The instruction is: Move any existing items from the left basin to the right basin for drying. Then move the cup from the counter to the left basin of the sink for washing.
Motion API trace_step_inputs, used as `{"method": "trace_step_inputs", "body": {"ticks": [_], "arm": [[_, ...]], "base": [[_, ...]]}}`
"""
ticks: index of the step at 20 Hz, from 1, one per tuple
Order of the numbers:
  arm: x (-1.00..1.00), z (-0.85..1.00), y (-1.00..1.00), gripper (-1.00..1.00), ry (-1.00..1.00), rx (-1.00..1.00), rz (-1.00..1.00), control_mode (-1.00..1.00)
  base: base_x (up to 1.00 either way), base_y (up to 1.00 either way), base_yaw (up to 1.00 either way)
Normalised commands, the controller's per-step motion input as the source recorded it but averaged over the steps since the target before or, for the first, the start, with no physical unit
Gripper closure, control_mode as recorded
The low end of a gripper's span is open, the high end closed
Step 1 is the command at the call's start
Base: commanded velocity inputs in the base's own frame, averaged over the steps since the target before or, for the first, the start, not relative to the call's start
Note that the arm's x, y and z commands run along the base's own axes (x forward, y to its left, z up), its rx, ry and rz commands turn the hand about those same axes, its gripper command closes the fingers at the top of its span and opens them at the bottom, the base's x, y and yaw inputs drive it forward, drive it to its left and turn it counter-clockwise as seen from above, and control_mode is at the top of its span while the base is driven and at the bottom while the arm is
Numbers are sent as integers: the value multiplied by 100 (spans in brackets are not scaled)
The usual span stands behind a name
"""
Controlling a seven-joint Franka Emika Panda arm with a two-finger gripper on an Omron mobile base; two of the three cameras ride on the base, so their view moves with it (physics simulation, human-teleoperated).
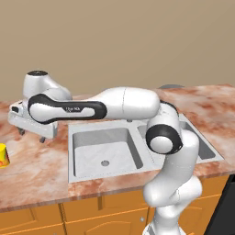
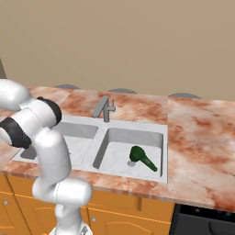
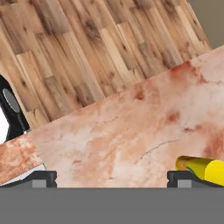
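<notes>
The yellow cup (image 1: 3,155) stands on the marbled counter (image 1: 41,174) at the far left, left of the sink (image 1: 137,172). My gripper (image 1: 32,136) hangs open well above the counter, between the cup and the left basin (image 1: 87,156). In the hand view the cup (image 3: 203,168) lies at the lower right, beside one fingertip (image 3: 188,177), and nothing is between the fingers. The dark green utensil (image 2: 142,158) lies in the right basin (image 2: 153,137), near its drain.
A grey faucet (image 2: 104,108) stands at the sink's middle back. My arm stretches across above the sink and covers part of the right basin (image 1: 204,147). Past the counter's edge, the hand view looks down on wooden floor (image 3: 87,52). Orange cabinets (image 1: 92,215) run below.
</notes>
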Motion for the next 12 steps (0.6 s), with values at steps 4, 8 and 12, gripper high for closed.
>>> {"method": "trace_step_inputs", "body": {"ticks": [4,8,12], "arm": [[0,-19,28,-100,-13,0,9,-100],[0,-12,12,-100,-4,1,1,-100],[0,-18,15,-100,0,0,0,-100]], "base": [[0,0,0],[0,0,0],[0,0,0]]}}
